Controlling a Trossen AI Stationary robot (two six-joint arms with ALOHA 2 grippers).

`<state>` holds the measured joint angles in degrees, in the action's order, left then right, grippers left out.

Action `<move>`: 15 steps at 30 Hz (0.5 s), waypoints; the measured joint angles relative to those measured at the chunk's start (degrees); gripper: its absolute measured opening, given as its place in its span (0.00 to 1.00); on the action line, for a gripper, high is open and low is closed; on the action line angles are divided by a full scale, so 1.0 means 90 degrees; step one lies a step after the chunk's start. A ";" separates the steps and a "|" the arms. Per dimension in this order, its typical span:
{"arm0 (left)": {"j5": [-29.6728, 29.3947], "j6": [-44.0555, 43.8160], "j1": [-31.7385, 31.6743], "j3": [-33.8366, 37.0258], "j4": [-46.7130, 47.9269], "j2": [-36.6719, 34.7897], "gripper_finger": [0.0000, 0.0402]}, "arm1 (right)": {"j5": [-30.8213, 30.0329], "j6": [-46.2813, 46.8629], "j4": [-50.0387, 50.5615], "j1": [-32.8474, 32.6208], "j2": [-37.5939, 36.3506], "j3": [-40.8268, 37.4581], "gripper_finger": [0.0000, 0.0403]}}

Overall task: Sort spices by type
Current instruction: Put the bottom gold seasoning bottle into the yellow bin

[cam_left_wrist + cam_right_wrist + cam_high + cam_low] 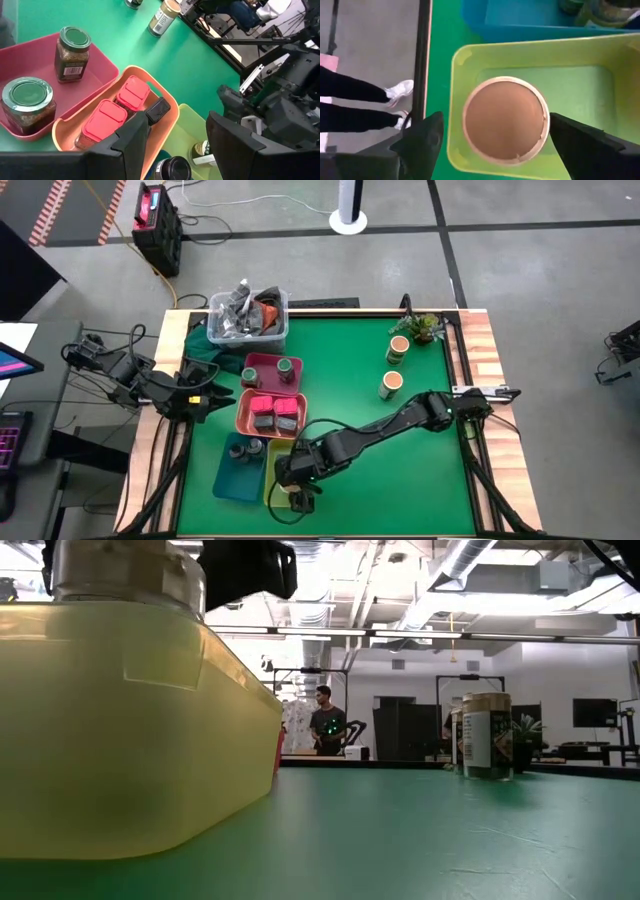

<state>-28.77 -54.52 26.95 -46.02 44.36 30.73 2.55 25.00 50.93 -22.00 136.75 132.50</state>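
A: Left to right, quick. Left gripper [218, 393] waits at the desk's [400, 450] left edge, fingers [131, 142] partly apart, nothing between them.

B: Trays?

A: Two green-lid jars [283, 366] in the pink tray [262, 361], magenta boxes [274, 413] in the salmon tray [245, 418], dark jars [250, 448] in the teal tray [228, 483]. Right gripper [298, 495] is over the yellow-green tray [465, 60], fingers [422, 137] spread wide either side of a tan-top jar [504, 120] standing in it. Looks like a release, jar upright.

B: Risk?

A: A finger could catch the jar's rim on the way up, tip it in the tray. Tray wall sits close to one finger too, so a sideways pull could drag the tray toward the desk edge.

B: Anything left?

A: Two tan-top jars [395, 367] standing by the plant [424, 326], far right. Close together, so reaching for one could knock the other. Clear bin [250, 320] at the back holds clutter, can't tell what.
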 joint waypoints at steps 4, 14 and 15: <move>0.0000 0.0002 0.0000 0.0000 0.0000 -0.0001 0.48 | 0.0017 -0.0231 0.0672 -0.0055 0.0008 0.0280 0.94; 0.0193 -0.0029 -0.0002 0.0000 -0.0005 -0.0001 0.48 | -0.1066 0.0265 0.3721 0.0085 -0.0346 0.0280 0.94; 0.0232 -0.0049 -0.0002 0.0000 -0.0006 -0.0001 0.48 | -0.1219 0.0359 0.3915 0.0114 -0.0370 0.0272 0.94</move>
<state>-26.69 -54.96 26.94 -46.02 44.30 30.72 -8.43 28.23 86.17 -20.97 133.42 134.94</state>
